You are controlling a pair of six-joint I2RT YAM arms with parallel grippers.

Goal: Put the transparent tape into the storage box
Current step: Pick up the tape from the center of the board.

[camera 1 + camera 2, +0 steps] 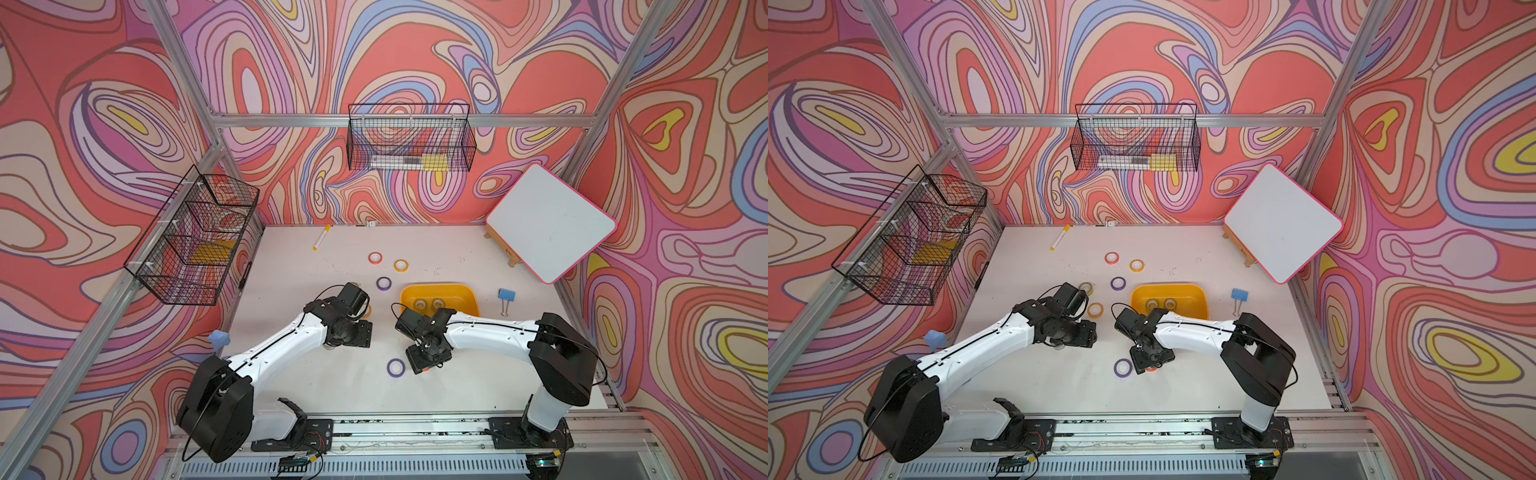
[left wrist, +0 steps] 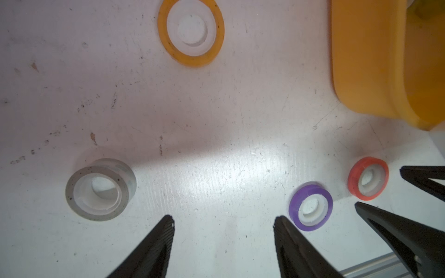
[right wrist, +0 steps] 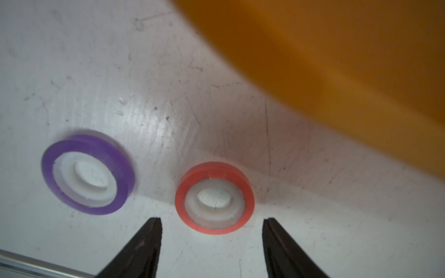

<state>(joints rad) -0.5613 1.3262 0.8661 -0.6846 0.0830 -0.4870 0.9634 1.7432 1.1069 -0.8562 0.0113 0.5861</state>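
Hovering open, L claw [image 2: 224, 219] nr transparent tape [image 2: 101, 190].

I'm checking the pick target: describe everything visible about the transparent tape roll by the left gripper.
The transparent tape roll is greyish-clear tape wound on a white plastic core, flecked with dark specks. It lies flat on the white table, hole up, touching nothing else, just outside the open left gripper.

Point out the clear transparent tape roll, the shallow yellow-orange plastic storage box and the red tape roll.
clear transparent tape roll [image 2: 127, 180], left wrist view, outer wall.
shallow yellow-orange plastic storage box [image 1: 459, 300], in a top view, bare floor.
red tape roll [image 3: 214, 171], right wrist view, outer wall.
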